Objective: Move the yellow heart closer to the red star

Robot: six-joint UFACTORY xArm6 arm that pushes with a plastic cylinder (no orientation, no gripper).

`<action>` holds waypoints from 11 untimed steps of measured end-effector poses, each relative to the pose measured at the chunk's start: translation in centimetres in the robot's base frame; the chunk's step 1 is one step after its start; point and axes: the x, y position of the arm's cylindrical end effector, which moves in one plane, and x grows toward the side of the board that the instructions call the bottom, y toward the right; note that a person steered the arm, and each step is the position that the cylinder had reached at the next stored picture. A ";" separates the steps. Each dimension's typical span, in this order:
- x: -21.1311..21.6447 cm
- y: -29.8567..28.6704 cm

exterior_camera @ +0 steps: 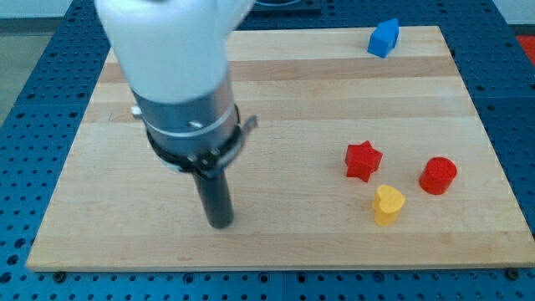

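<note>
No text, label, brand, number or sign can be read anywhere on the board, the blocks or the arm.

Five blocks sit on the surface (pixel 276 92): one yellow heart (pixel 387 204), one red star (pixel 363 160), one red cylinder (pixel 437 175), two blue blocks (pixel 384 38).

A wooden board (pixel 276 92) carries a red star (pixel 363 160), yellow heart (pixel 388 204), red cylinder (pixel 438 175) and two blue blocks (pixel 384 38), with my tip (pixel 220 221) touching down at the view's left.
</note>
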 end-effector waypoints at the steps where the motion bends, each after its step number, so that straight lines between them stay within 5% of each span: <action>1: 1.8 4.0; 6: 1.9 21.4; 11: -1.7 18.5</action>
